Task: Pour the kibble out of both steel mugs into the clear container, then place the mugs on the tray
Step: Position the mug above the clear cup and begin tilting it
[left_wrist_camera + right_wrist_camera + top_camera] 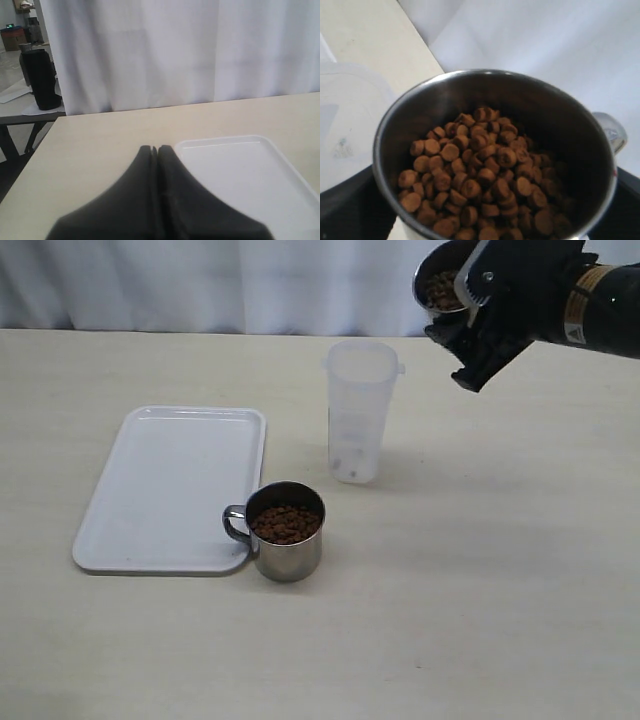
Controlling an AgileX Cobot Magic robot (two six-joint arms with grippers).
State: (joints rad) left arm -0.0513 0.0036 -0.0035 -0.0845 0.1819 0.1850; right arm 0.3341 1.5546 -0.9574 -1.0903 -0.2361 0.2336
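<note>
Holding held mug [443, 282] aloft, right gripper [462, 302] has jaws spread wide and clamped around mug body. Kibble [485, 175] sits inside; mug tilted, opening visible in exterior view.

Key relation: container [358, 410] mouth lies below and left of held mug in exterior view, apart from mug lip. Container upright, long axis vertical, looks almost empty.

Judgement: next move needs shift leftward over mouth, then further tilt. Right arm nearer container.

Left gripper [155, 152] jaws pressed together, empty, near tray [165, 490]. Second mug [287, 535] stands filled at tray corner.

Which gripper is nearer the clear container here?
Right. The right gripper, holding a steel mug, is raised beside the clear container; the left gripper is off by the tray.
</note>
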